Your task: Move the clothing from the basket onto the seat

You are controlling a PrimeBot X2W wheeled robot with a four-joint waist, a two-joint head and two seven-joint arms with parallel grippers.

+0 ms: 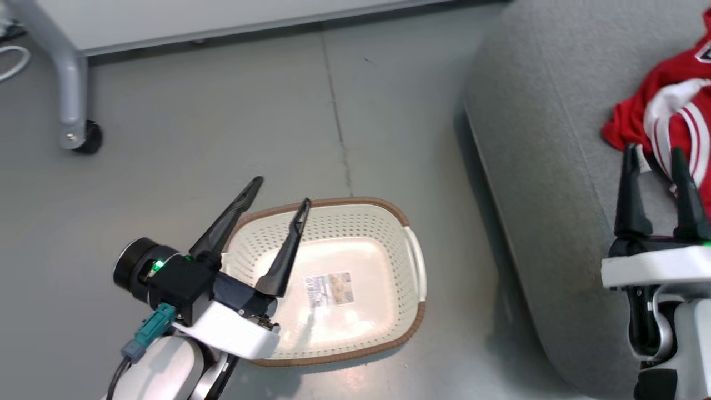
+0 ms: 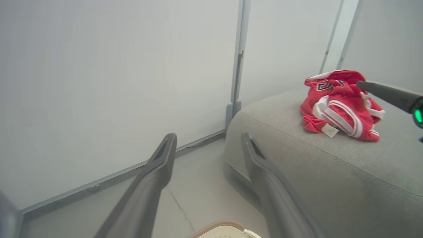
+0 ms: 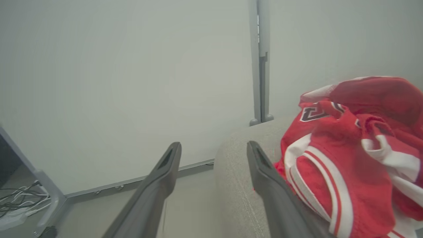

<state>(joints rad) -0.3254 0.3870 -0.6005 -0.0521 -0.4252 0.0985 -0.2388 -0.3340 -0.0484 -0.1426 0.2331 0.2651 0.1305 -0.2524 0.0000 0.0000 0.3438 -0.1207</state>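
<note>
The red clothing (image 1: 669, 119) with white stripes lies bunched on the grey seat (image 1: 544, 139) at the right. In the left wrist view the clothing (image 2: 340, 104) rests on the seat (image 2: 297, 148), and in the right wrist view the clothing (image 3: 350, 158) lies just right of my fingers. My right gripper (image 1: 655, 153) stands open at the near edge of the clothing, holding nothing. The cream basket (image 1: 355, 244) with a brown rim sits on the floor; a barcode sticker shows on its bare floor. My left gripper (image 1: 280, 191) hangs open over the basket's left rim.
A pale grey partition panel (image 1: 194, 19) on a wheeled leg (image 1: 83, 139) runs along the back. The grey floor (image 1: 222, 128) spreads between panel, basket and seat. Cables (image 3: 19, 201) lie on the floor at the far left of the right wrist view.
</note>
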